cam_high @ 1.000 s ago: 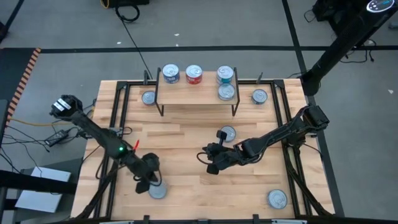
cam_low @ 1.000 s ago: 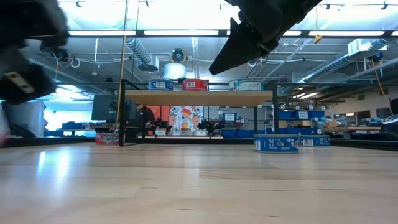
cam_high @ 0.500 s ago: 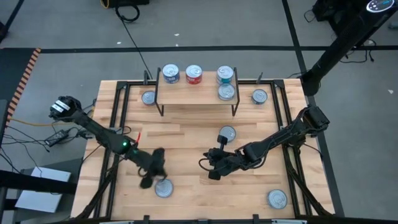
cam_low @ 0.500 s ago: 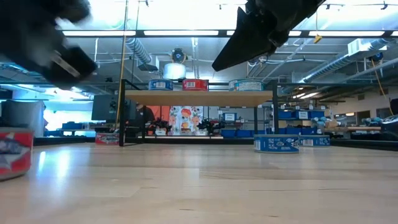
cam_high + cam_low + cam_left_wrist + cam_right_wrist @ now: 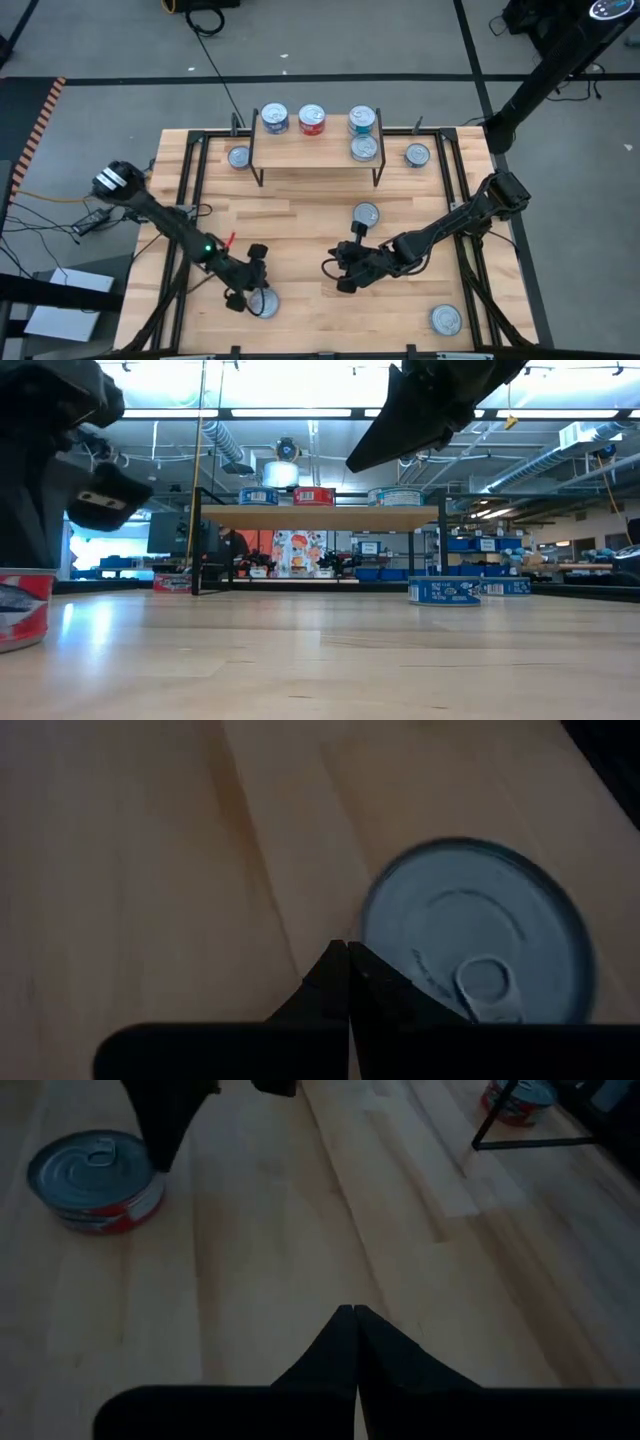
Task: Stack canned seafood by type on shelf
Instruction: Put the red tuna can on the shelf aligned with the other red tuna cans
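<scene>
Shelf: a small low rack with a light wood plank top and thin black legs [image 5: 315, 150] is set at the far edge of the slatted wooden surface [image 5: 300, 225], at its middle.
Done so far: four short round silver-topped tins are seen on the plank, a blue-labelled tin [image 5: 274, 118], a red-labelled tin [image 5: 312, 119], a teal-labelled tin [image 5: 362, 120] and a fourth tin [image 5: 364, 148] just in front of the teal one; whether any stack is more than one tin high cannot be told.
Left to do: five tins are judged to remain on the surface, one by the shelf's left leg [image 5: 239, 157], one near the far right corner [image 5: 417, 155], one at mid-surface [image 5: 366, 214], one near the near right corner [image 5: 446, 320] and a red-labelled tin near the near left edge [image 5: 263, 303].
Left claw [image 5: 243, 285]: it is held just beside the red-labelled tin near the near edge; its fingers are seen pressed together, clamped on nothing.
Right claw [image 5: 342, 268]: it is held above mid-surface, near the mid-surface tin; its fingers are together, nothing held.
In the way: nothing is seen between the loose tins and the shelf; the two arms are close to each other over the near half.
</scene>
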### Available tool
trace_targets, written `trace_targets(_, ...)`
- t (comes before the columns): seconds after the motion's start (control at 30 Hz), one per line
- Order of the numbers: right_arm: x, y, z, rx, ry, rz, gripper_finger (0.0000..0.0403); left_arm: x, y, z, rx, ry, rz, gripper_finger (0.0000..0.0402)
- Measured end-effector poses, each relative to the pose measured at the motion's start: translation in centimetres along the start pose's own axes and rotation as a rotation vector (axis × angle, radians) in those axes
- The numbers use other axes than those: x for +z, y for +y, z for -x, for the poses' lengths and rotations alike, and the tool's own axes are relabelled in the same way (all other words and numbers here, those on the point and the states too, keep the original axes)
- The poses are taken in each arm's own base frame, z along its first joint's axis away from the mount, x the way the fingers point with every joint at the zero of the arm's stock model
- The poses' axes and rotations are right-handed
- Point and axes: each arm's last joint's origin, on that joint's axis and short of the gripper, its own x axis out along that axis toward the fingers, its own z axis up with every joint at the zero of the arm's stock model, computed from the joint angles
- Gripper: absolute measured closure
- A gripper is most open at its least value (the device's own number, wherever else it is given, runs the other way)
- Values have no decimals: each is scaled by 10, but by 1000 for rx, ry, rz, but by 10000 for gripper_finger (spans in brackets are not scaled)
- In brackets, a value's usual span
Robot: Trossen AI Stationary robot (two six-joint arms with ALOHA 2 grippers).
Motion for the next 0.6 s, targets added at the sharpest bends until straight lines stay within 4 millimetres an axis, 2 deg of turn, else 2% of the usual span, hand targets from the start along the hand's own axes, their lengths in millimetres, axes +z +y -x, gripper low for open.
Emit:
trace_targets(0.13,-1,1,1,3,2,-7,393,-3,0,-12,21,0,-29,401)
trace_targets(0.33,-1,1,1,2,5,-11,393,-4,6,-17,101,1,-45,401)
trace_targets(0.47,-1,1,1,1,5,-11,393,9,4,-11,109,-41,-96,401)
trace_targets(0.6,-1,1,1,1,6,-11,393,25,2,0,124,16,-134,401)
